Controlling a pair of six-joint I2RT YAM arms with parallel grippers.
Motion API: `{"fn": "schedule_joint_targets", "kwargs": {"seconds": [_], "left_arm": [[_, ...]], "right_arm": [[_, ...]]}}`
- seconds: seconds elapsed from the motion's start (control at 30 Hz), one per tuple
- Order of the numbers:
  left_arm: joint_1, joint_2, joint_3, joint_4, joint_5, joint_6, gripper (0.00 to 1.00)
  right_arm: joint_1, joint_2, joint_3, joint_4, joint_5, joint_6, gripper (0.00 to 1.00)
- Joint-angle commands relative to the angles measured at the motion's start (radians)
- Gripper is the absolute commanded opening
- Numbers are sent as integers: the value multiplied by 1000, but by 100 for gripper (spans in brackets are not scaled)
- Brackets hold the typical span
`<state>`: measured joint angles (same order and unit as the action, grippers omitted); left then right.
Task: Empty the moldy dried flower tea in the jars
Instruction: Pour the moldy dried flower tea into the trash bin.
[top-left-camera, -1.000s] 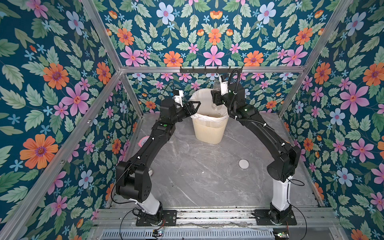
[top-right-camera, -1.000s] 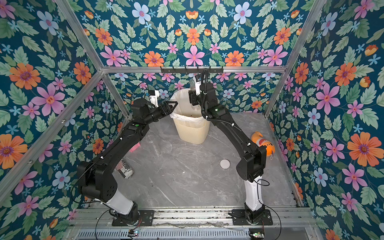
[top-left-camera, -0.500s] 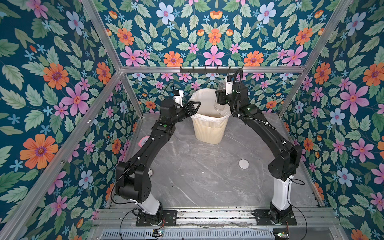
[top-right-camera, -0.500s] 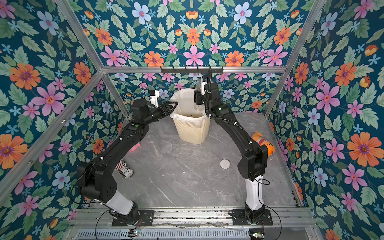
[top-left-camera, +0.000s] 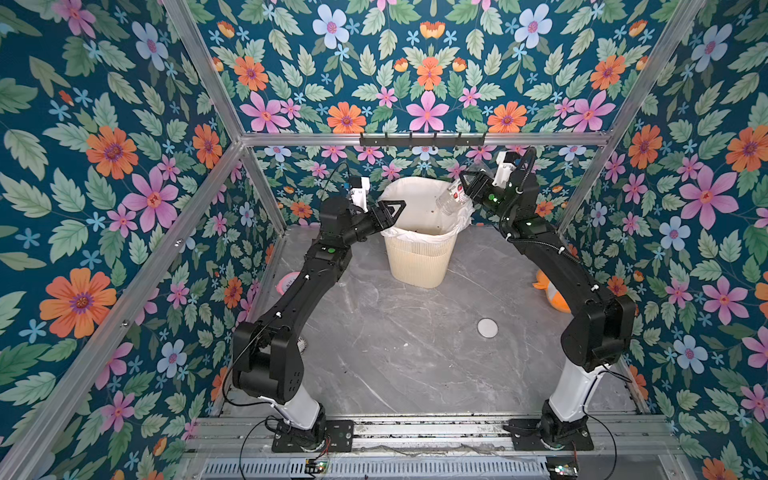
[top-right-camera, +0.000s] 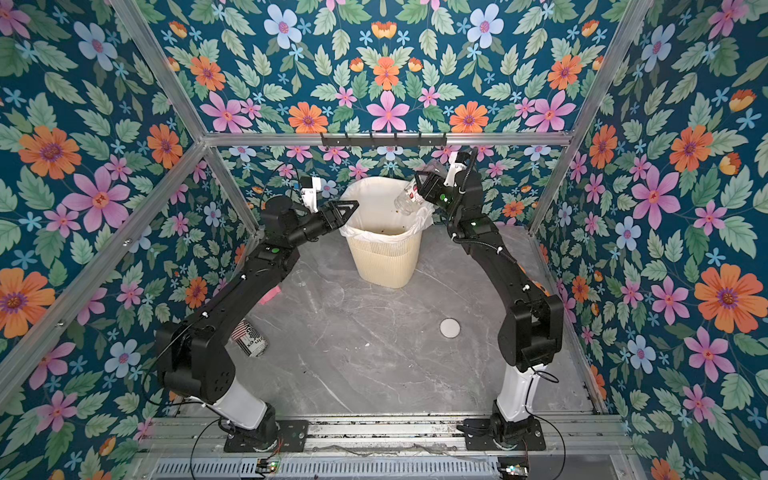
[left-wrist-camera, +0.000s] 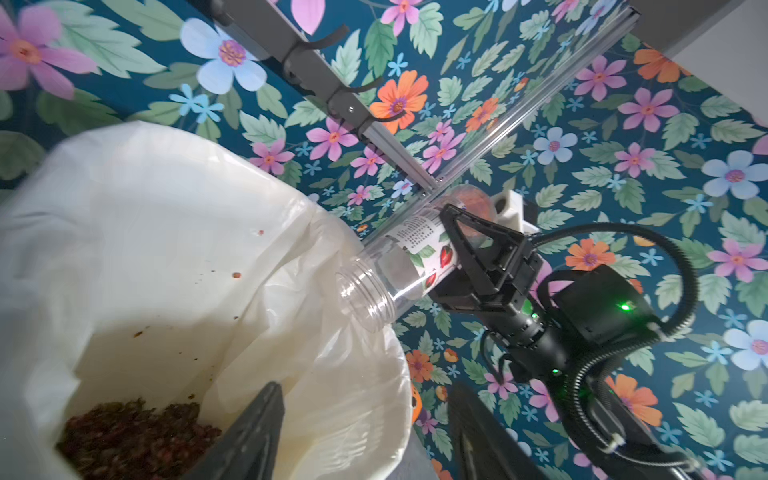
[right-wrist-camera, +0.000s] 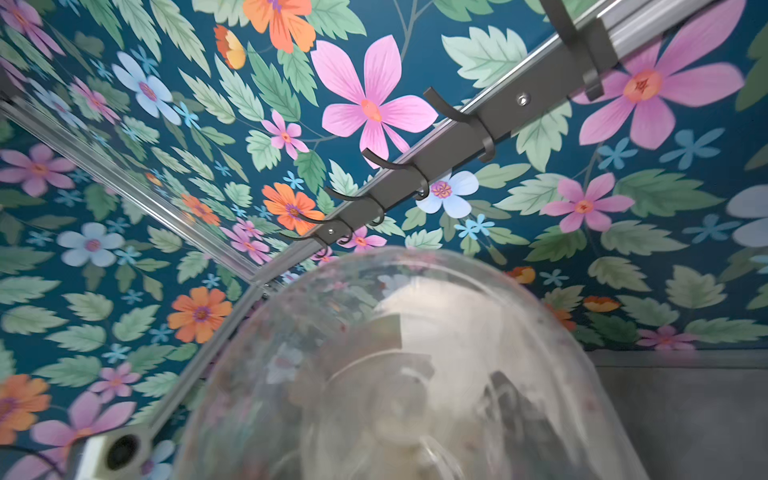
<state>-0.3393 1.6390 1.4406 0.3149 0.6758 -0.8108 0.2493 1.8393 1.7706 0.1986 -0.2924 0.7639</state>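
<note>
Right gripper: The black right gripper (top-left-camera: 466, 185) is clamped around a clear cylindrical plastic jar with a strawberry-printed label (top-left-camera: 452, 198); the jar's lid is off.
Jar: It is tilted with its open mouth pointing down over the bin's rim on the right arm's side. The walls near the mouth look clear in the left wrist view (left-wrist-camera: 386, 274). In the right wrist view its rounded end is a blur (right-wrist-camera: 395, 374).
Bin: A cream ribbed plastic bin with a white bag liner (top-left-camera: 417, 262) stands at the back of the table, between the two arms.
Dried flower tea: A reddish-brown heap lies at the bottom of the liner (left-wrist-camera: 133, 432), and a few flecks cling to the liner's wall.
Left gripper: The black left gripper (top-left-camera: 394, 206) hovers at the bin's rim on the opposite side, its fingers apart with nothing between them.
Lid: A small round flat pale lid (top-left-camera: 487, 327) lies on the grey marble-patterned table (top-left-camera: 395, 365), well apart from the bin and near the right arm.
Can: A red-and-white striped can (top-right-camera: 249, 338) lies on its side beside the left arm.
</note>
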Motion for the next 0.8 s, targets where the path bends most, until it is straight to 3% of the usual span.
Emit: {"fn": "schedule_joint_targets", "kwargs": {"seconds": [0.0,0.2,0.77], "left_arm": [[-31,20,41,59,54,-23,65],[-80,49,76,95,37,-58,63],[-150,139,199,95,27,-80,57]], "right_arm": [[-19,-12,-38,220,-124,251,62],[-37,-6,-131,429,-176,488,60],[-37,-41,-223,589,-235,648,59]]}}
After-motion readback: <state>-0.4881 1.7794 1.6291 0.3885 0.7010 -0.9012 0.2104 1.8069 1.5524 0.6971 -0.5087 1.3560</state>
